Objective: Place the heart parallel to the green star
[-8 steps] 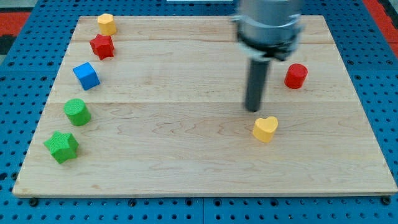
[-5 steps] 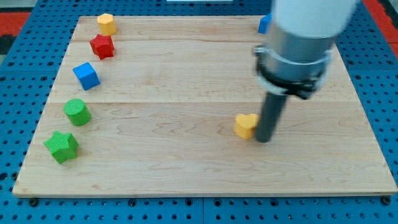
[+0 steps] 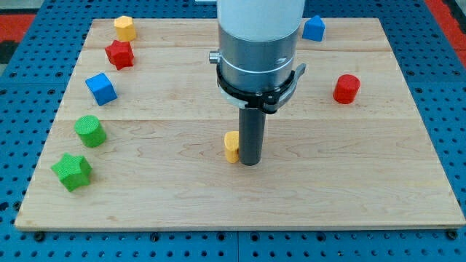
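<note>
The yellow heart [image 3: 231, 146], a small matte block mostly in view beside the rod, is sitting near the middle of the worktop [image 3: 349, 182], slightly toward its bottom edge. My tip [image 3: 250, 162] is pressing against the heart's right side, the end effector being a plain rod with nothing to open or close. The green star [image 3: 72, 172] is lying near the bottom-left corner, well apart from the heart; no writing is showing anywhere.

Tip [image 3: 250, 163] touching heart [image 3: 231, 146] on its right, mid-board; star [image 3: 72, 172] far left.
</note>
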